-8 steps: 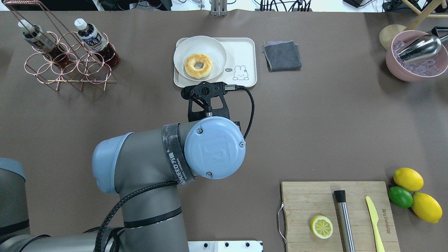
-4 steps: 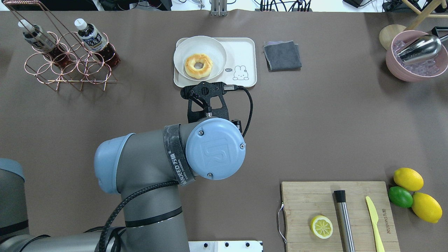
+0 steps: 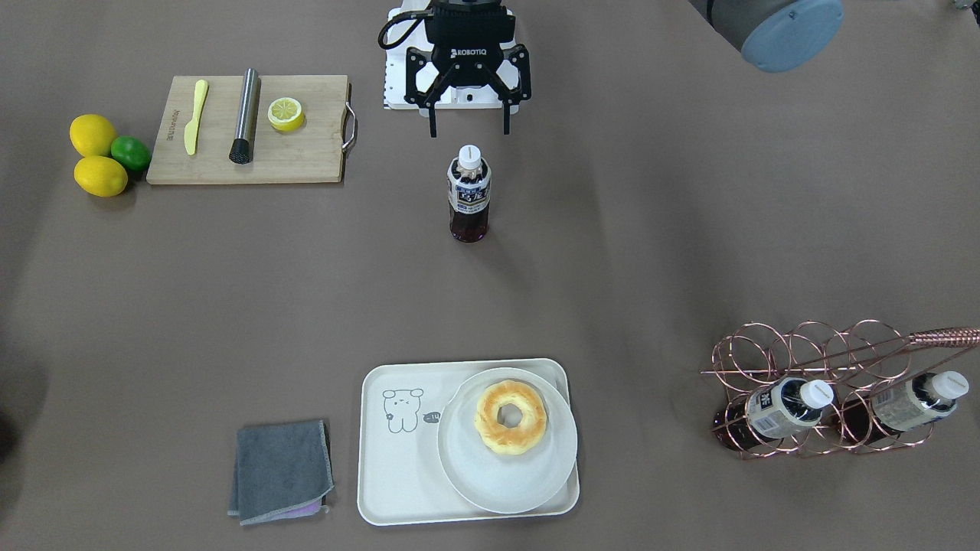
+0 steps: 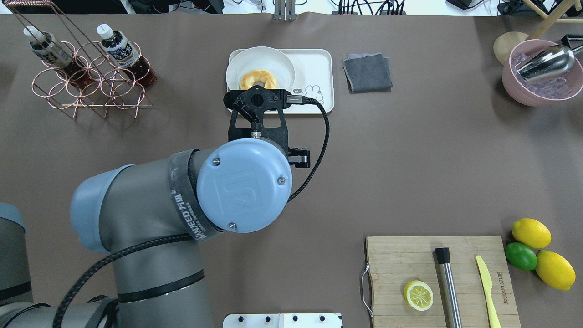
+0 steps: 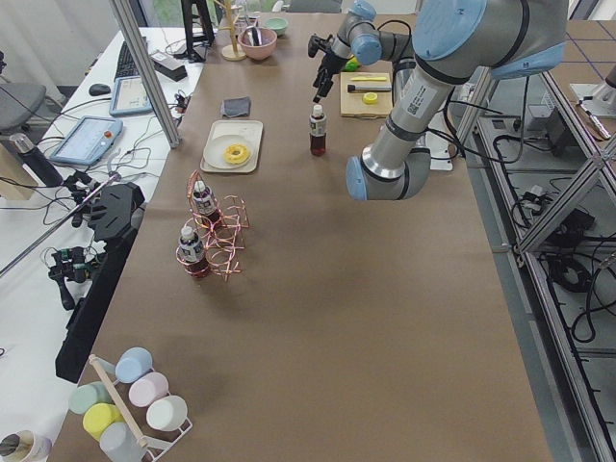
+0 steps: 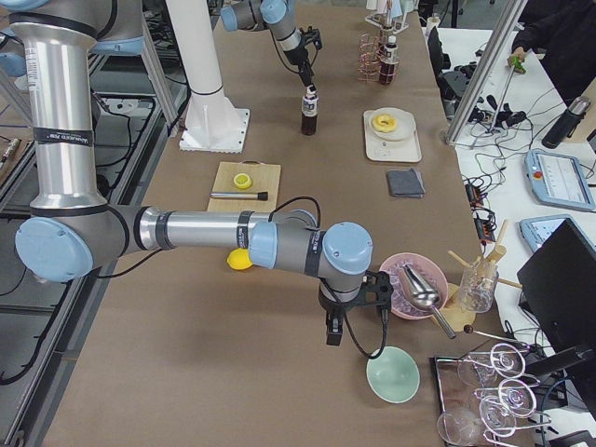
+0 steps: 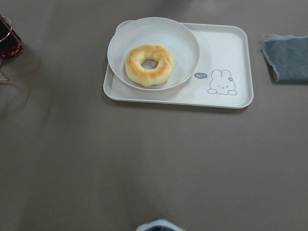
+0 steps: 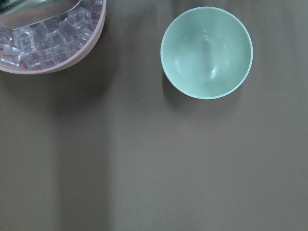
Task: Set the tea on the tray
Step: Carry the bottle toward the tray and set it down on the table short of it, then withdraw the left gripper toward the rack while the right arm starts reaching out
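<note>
Brown desk (image 3: 689, 229), and the left tool (image 3: 468, 132) has just risen. It hangs released, jaws wide, over the tea (image 3: 468, 195), which stands upright mid-desk, well apart from the tray (image 3: 398, 459). Not delivered yet, I'd say. The right tool (image 6: 356, 328) sits near the ice bowl (image 6: 414, 284), grip impossible to tell.

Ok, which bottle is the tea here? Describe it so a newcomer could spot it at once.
Find the cream tray near the table's operator edge, then look straight toward the robot's base. The tea stands upright and alone on the table, close to the open left gripper; the two look-alike bottles stand upright in the copper wire rack.
</note>
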